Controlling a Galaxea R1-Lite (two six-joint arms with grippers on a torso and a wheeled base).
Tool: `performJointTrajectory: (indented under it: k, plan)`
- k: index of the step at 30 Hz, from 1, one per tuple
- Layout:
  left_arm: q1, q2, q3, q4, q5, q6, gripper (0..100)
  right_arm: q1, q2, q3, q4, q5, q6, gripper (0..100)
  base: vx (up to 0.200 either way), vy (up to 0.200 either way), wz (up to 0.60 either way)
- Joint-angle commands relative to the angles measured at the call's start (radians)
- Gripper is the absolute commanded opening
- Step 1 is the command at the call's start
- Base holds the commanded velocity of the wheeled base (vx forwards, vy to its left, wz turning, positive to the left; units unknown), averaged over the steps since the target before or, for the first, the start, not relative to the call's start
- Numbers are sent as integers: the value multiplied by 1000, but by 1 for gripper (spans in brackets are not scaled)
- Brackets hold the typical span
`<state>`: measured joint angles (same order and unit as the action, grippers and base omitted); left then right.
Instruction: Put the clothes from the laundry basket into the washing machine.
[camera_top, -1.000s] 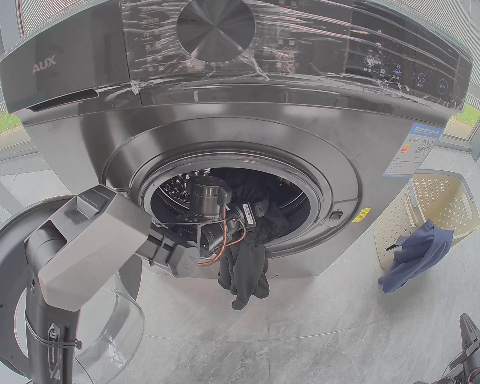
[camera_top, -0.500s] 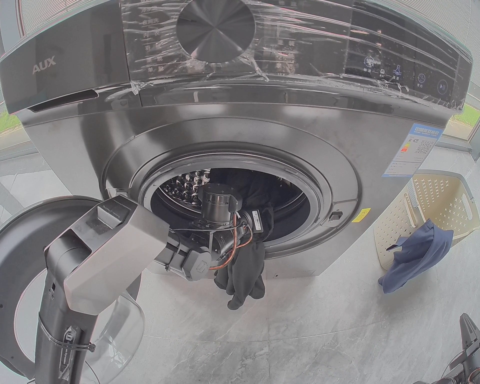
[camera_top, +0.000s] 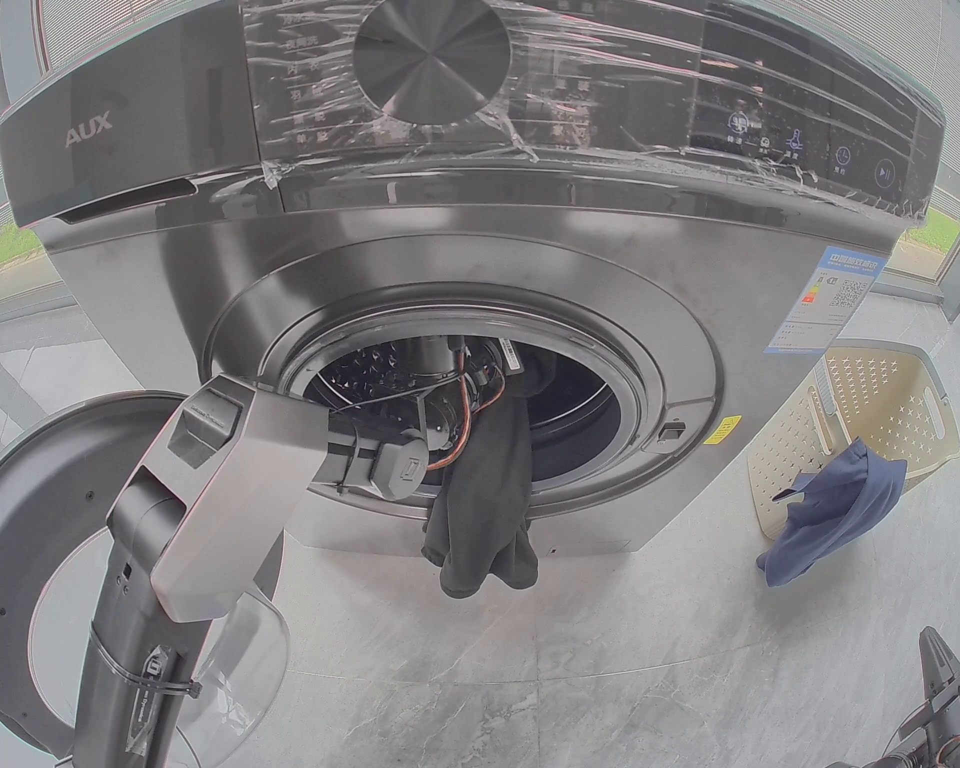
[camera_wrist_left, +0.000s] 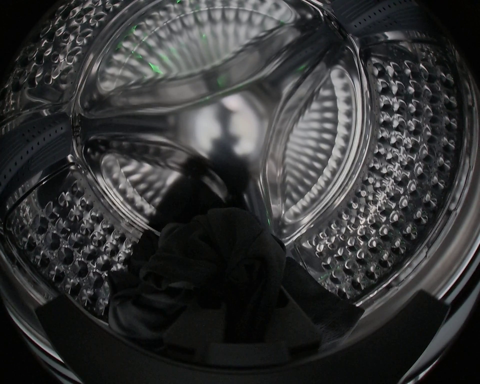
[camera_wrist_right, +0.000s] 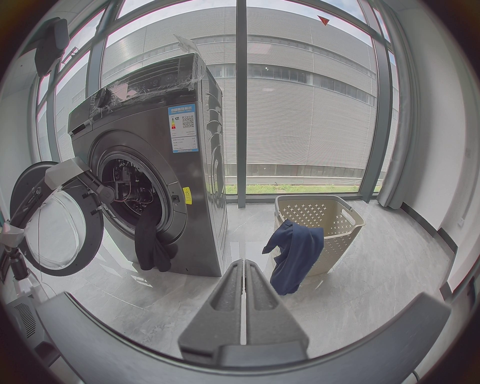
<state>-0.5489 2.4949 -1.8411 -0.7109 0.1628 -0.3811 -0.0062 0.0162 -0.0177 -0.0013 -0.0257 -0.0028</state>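
A dark garment (camera_top: 485, 500) hangs out of the washing machine (camera_top: 600, 250). Its upper end is lifted inside the round opening, and its lower end drapes over the front rim and dangles below the opening, clear of the floor (camera_top: 620, 660). The left pincer (camera_wrist_left: 245, 330) is inside the machine's drum (camera_wrist_left: 400, 150) and grips a bunched fold of that dark cloth between its fingers, with the dimpled steel wall of the drum all around it.

The machine's door (camera_top: 60, 520) stands swung open to the left of the opening, and the left arm passes in front of it.

To the right of the machine, on the floor, sits the cream laundry basket (camera_top: 900, 390). A blue garment (camera_top: 835, 510) is slung over the basket's near rim — part inside, part hanging down its outer wall toward the floor.

The right pincer (camera_wrist_right: 244, 300) is well apart from the machine, low and off to its right. Its two fingers are pressed together with nothing between them, pointing toward the gap between machine and basket.
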Motion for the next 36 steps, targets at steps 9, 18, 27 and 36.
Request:
performJointTrajectory:
  k: [9, 18, 27, 36]
  plan:
    - [0, -10, 52, 21, 8, -4, 100, 0, -15, 18, 0, 0, 1, 0, 0, 0, 0]
    - [-52, -195, 388, 62, -14, 4, 100, 0, -15, 18, 0, 0, 0, 0, 0, 0, 0]
    - [-66, -274, 589, 71, -12, 27, 100, 0, -13, 18, 0, 0, 0, 0, 0, 0, 0]
    - [-63, -252, 629, 119, -11, 31, 100, 0, -15, 18, 0, 0, 0, 0, 0, 0, 0]
